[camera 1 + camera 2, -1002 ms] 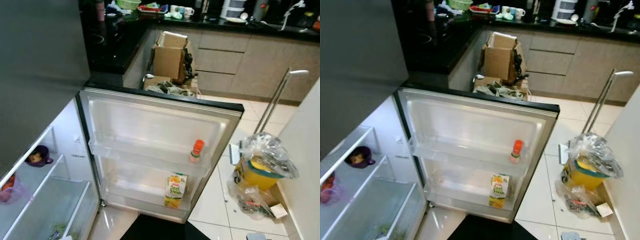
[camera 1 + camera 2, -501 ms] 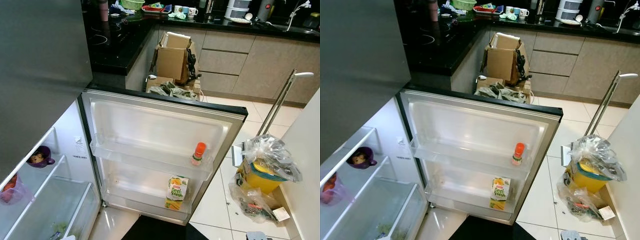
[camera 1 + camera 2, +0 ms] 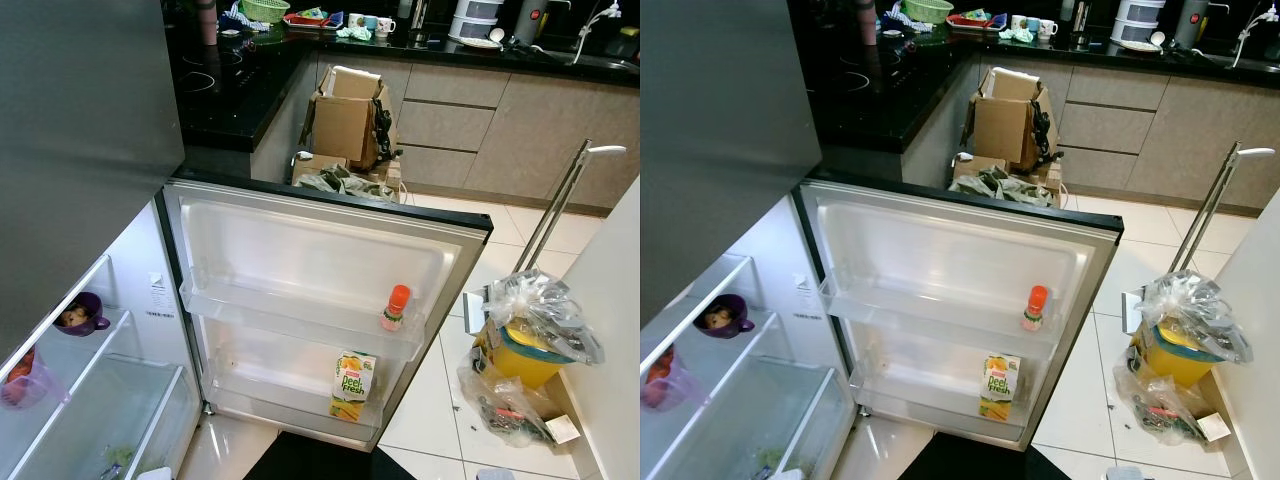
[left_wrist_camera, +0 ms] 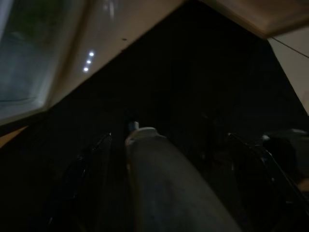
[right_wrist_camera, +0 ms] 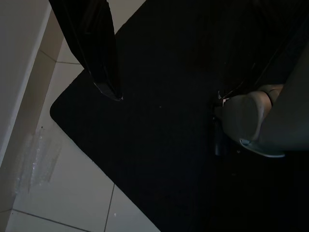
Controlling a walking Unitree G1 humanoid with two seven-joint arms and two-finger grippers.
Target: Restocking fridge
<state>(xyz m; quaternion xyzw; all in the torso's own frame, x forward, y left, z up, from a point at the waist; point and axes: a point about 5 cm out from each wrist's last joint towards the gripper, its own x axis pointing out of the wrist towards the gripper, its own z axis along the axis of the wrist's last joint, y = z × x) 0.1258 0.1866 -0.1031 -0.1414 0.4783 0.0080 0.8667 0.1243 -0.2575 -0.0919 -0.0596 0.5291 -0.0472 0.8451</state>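
Presently the fridge door (image 3: 310, 250) stands swung wide open, its white inner liner facing the head camera, with two moulded door shelves one above the other. On the upper shelf (image 3: 290, 318) a small bottle with an orange cap (image 3: 394, 307) stands upright near its right end; its label is too small to read. On the lower shelf (image 3: 280, 390) a juice carton (image 3: 350, 385) stands upright, green and yellow, with fruit printed low on its face and the words "peel fresh" legible. To the left, the fridge interior (image 3: 90, 400) shows clear shelves, a purple cup (image 3: 80, 313) on one and a pinkish bag (image 3: 22, 375) at the edge of the frame. Behind the door lie a black countertop (image 3: 230, 90), an open cardboard box (image 3: 343, 115) on the floor, and to the right a yellow bin under a clear plastic bag (image 3: 530, 330). A dark mat (image 5: 159, 125) lies on pale tiles, shown by the right wrist camera, where the right gripper (image 5: 166, 92) hangs with its fingers (image 5: 96, 53) spread apart and holding nothing. In the very dim left wrist view, the left gripper (image 4: 169, 145) shows its fingers (image 4: 87, 179) on either side of the view of a pale leg of the robot's own base on the floor below; there is nothing between them.
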